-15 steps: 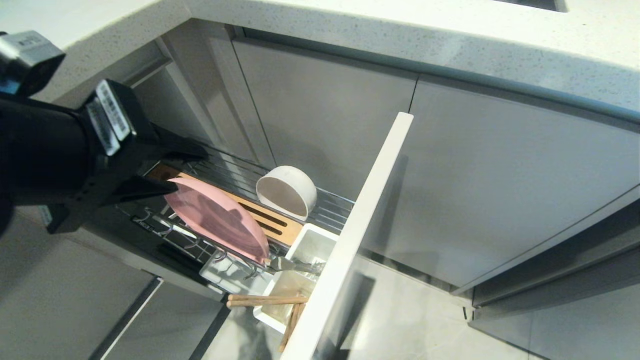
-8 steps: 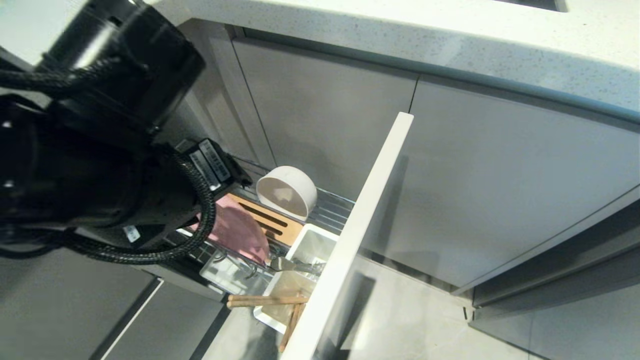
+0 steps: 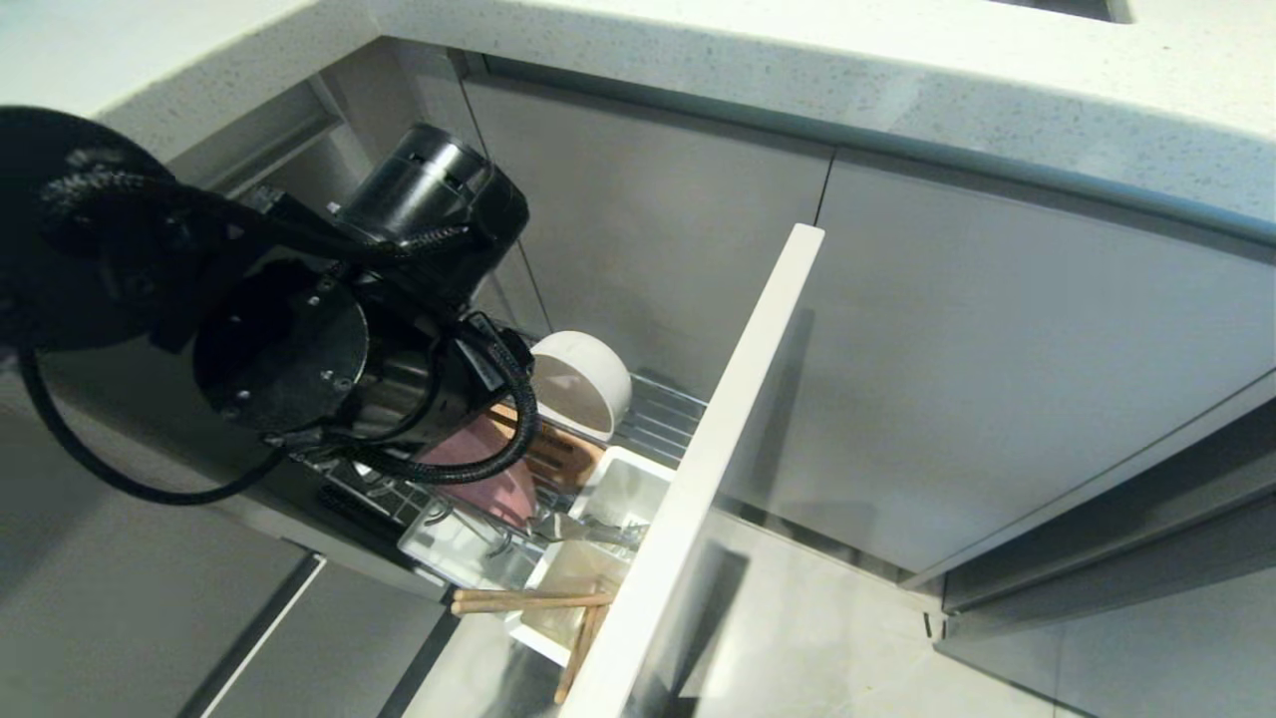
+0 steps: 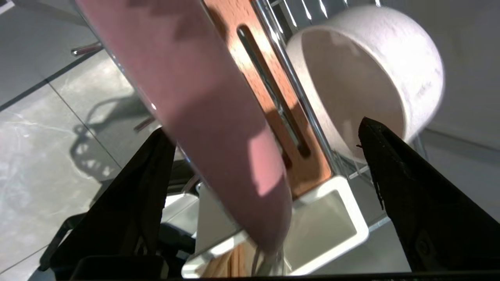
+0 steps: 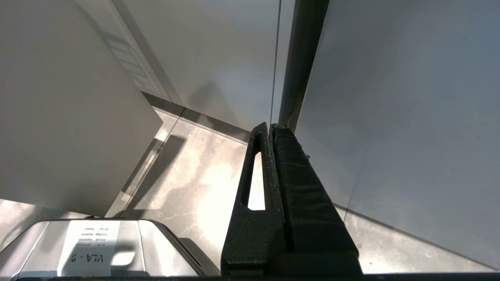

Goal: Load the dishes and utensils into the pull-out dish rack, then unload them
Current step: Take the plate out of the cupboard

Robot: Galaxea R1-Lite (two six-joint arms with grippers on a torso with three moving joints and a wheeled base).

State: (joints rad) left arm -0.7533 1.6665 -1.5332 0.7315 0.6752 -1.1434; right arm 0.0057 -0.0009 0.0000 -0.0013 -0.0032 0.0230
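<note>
The pull-out dish rack (image 3: 733, 399) stands drawn out from the cabinet. The pink plate (image 4: 203, 97) leans on edge beside the slotted wooden strip (image 4: 254, 54). Behind it the white bowl (image 3: 588, 379) lies on its side on the wires. The chopsticks (image 3: 528, 600) stick out of the white caddy (image 3: 638, 469), and the spoon (image 3: 590, 530) lies across it. My left arm (image 3: 299, 349) reaches down over the rack and hides the gripper in the head view. The left gripper (image 4: 262, 130) is open, its fingers on either side of the plate's edge without closing on it. Low by the floor, my right gripper (image 5: 269, 127) is shut and empty.
Flat grey cabinet doors (image 3: 997, 349) run under the speckled white countertop (image 3: 797, 60). Pale floor tiles (image 3: 847, 638) lie to the right of the rack's front panel. Part of the robot's base (image 5: 90, 246) shows below the right gripper.
My left arm has swung from the left in over the rack and now covers most of the plate. Its wrist has turned downward. The dishes and utensils have not moved.
</note>
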